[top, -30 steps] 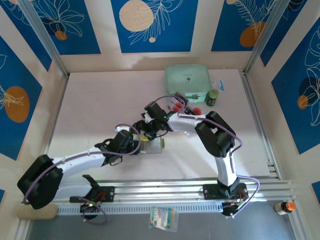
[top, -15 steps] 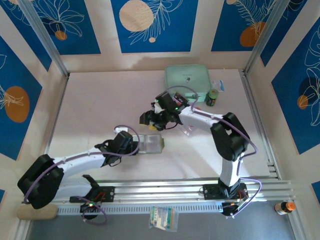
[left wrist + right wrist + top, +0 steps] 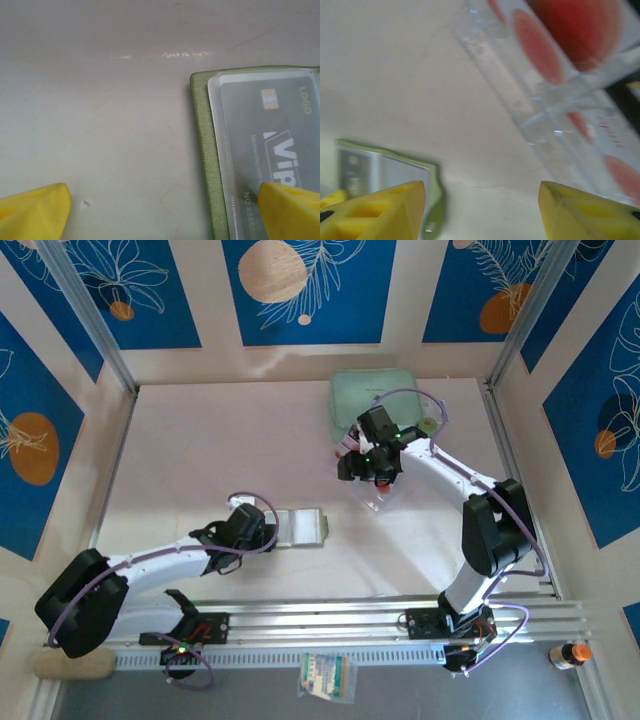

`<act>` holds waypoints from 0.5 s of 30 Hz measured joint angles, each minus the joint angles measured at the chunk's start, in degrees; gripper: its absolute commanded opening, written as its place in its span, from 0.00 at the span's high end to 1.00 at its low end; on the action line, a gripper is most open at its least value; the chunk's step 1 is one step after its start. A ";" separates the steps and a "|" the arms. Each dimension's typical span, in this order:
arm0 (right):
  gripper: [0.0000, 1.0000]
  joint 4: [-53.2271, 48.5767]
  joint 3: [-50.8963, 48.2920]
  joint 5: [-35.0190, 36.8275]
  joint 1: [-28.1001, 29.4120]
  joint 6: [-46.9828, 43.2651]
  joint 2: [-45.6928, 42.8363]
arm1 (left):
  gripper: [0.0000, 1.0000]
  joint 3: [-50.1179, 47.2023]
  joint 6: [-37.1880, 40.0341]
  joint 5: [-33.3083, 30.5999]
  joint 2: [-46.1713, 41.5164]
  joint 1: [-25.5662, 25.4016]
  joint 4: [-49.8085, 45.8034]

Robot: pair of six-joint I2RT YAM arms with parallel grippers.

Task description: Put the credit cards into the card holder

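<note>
The card holder (image 3: 303,527) lies open on the table, olive-green, with a grey card under its clear sleeve (image 3: 265,145). My left gripper (image 3: 266,531) stands open at its left edge. One yellow fingertip (image 3: 292,207) is over the sleeve and the other over bare table. My right gripper (image 3: 364,467) hangs open and empty over the table, further back and to the right. The credit cards (image 3: 535,45), pale with red round marks, stand in a clear tray (image 3: 540,117) just beyond its fingers. The card holder's edge (image 3: 387,167) shows at the lower left of the right wrist view.
A mint-green case (image 3: 370,395) lies at the back, right behind the right wrist. A small dark bottle (image 3: 430,426) stands beside it. Metal rails (image 3: 515,470) border the table's right side. A packet (image 3: 327,676) lies off the table by the arm bases.
My right arm has swung from the card holder back and to the right, toward the clear tray, with nothing in its jaws. The left gripper has stayed at the holder.
</note>
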 measured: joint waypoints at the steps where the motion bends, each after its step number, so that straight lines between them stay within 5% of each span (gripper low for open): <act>1: 0.42 -1.03 0.04 1.49 -0.13 -1.31 0.02 | 0.05 0.00 0.00 0.00 0.00 0.00 0.04; 15: 0.58 -7.82 4.07 17.88 0.52 -11.19 3.06 | 0.05 0.00 0.00 0.00 0.00 0.00 0.15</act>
